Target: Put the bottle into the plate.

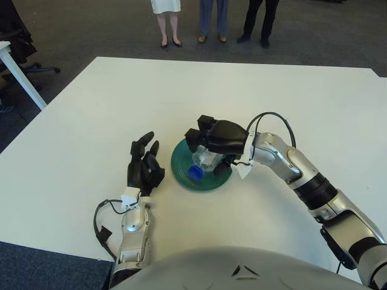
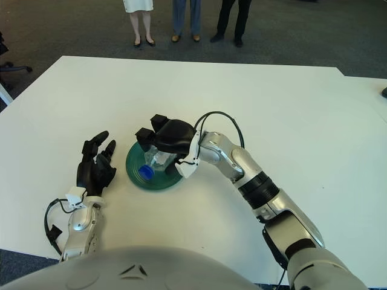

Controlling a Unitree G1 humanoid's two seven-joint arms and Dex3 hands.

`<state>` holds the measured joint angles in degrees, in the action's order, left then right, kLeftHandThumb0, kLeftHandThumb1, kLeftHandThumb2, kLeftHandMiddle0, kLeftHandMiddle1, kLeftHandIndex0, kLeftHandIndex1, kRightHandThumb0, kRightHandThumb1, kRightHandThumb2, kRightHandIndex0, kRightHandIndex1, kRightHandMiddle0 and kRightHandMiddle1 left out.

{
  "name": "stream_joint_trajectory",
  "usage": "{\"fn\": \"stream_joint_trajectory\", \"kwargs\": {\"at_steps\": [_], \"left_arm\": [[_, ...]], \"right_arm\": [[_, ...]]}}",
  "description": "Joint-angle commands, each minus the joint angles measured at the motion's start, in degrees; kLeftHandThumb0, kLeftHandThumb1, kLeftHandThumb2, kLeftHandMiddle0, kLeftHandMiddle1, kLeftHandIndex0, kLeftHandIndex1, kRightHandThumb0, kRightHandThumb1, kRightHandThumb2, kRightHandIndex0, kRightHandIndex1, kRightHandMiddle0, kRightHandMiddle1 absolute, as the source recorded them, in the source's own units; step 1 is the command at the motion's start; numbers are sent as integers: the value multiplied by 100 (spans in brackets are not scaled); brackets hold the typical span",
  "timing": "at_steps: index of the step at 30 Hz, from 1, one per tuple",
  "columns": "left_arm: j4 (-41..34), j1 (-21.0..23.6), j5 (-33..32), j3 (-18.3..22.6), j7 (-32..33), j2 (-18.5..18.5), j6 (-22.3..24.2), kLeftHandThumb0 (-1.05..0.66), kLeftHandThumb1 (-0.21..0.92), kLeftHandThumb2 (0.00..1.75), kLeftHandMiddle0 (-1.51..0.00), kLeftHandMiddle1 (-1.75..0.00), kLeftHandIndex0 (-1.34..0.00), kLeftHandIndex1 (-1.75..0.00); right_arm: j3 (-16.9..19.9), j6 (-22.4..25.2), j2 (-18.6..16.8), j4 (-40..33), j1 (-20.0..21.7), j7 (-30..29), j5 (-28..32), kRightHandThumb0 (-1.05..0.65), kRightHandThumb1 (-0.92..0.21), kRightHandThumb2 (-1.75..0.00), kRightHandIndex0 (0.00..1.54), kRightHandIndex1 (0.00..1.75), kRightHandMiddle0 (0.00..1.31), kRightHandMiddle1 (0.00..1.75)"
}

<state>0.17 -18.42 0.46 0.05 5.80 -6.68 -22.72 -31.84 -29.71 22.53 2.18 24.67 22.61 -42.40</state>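
Observation:
A clear plastic bottle (image 1: 204, 163) with a blue cap (image 1: 195, 173) lies tilted over the dark green plate (image 1: 181, 171) at the middle of the white table, cap toward me. My right hand (image 1: 214, 138) is over the plate with its fingers curled around the bottle's body. I cannot tell whether the bottle touches the plate. My left hand (image 1: 144, 162) shows to the left of the plate, fingers spread and holding nothing.
The white table (image 1: 121, 96) stretches wide around the plate. Three people's legs (image 1: 208, 21) stand beyond the far edge. A white desk leg (image 1: 21, 78) and an office chair are at the far left.

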Motion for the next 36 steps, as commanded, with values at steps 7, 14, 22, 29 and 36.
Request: {"fn": "stream_joint_trajectory", "kwargs": {"at_steps": [7,14,22,29,36], "left_arm": [[-182,-103,9,-91,74,-116,-26,-83,92,95,-60,-1,-13,-90],[-298,-180,15,-153,108,-130,32,-84,92,93,-60,-1,-12,-91],[-428,-267,66,-235,141,-132,61,-84,92,94,-60,-1,-11,-92],[-552,-345,101,-323,184,-141,139,-85,92,94,-60,-1,-10,-92],[-668,-388,179,-393,274,-170,291,-85,92,93,-60,-1,-11,-92]], "right_arm": [[0,74,22,156,-221,-195,-117,-48,-32,-131,114,175,61,175],[-3,67,33,197,-286,-249,-142,-48,-34,-128,110,175,60,175],[-40,-19,48,361,-270,-396,-243,-48,-34,-128,111,175,59,175],[-60,-40,45,536,-323,-513,-225,-47,-34,-128,111,175,59,175],[-69,-78,38,642,-336,-601,-202,-47,-37,-125,107,175,57,175]]}}
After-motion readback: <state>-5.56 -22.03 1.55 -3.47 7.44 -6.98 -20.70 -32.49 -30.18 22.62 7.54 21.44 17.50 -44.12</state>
